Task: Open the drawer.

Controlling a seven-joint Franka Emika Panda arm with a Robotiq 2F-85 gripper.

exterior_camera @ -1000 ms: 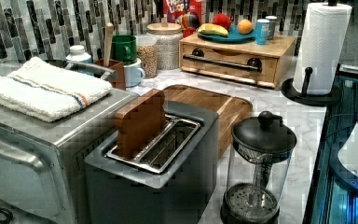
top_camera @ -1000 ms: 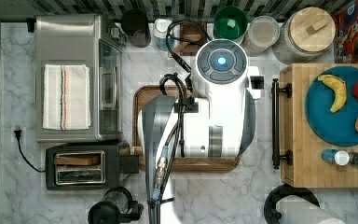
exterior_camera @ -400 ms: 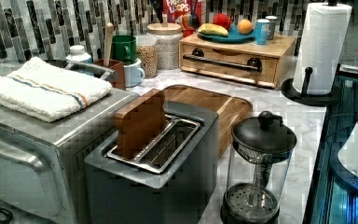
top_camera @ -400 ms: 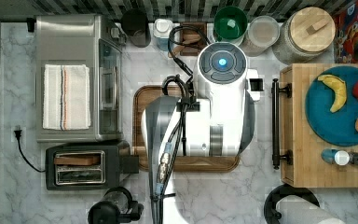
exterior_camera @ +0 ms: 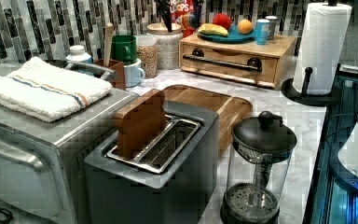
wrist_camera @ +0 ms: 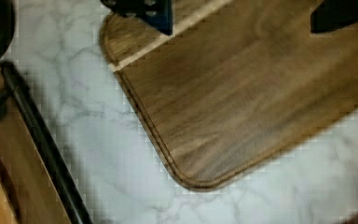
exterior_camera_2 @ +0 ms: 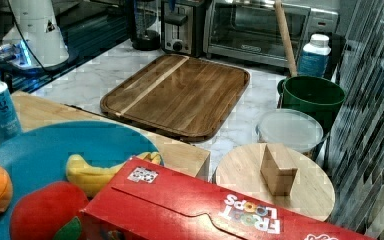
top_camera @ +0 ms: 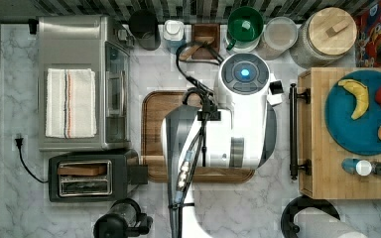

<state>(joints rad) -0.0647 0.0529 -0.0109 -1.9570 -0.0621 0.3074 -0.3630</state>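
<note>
The light-wood drawer (exterior_camera: 233, 69) sits shut in its cabinet (top_camera: 322, 173) at the top view's right, with its long black bar handle (top_camera: 292, 131) facing the tray. In the wrist view my gripper (wrist_camera: 242, 13) is open. Its two dark fingertips (wrist_camera: 142, 9) hang wide apart above a corner of the brown tray (wrist_camera: 242, 102). The handle (wrist_camera: 39, 149) runs beside the marble strip, apart from the fingers, and nothing is between them. From above, my white arm (top_camera: 240, 114) covers the tray's right half and hides the gripper.
A blue plate (top_camera: 347, 134) with fruit and small shakers (top_camera: 372, 168) rest on the cabinet top. A paper towel stand (exterior_camera: 317, 51) is beside the cabinet. Jars and a green mug (top_camera: 245, 22) line the back wall. A toaster oven (top_camera: 79, 82), toaster (top_camera: 87, 176) and coffee press (exterior_camera: 258, 168) stand opposite.
My arm has shifted a little toward the top view's right, closer to the drawer handle. The drawer has not moved.
</note>
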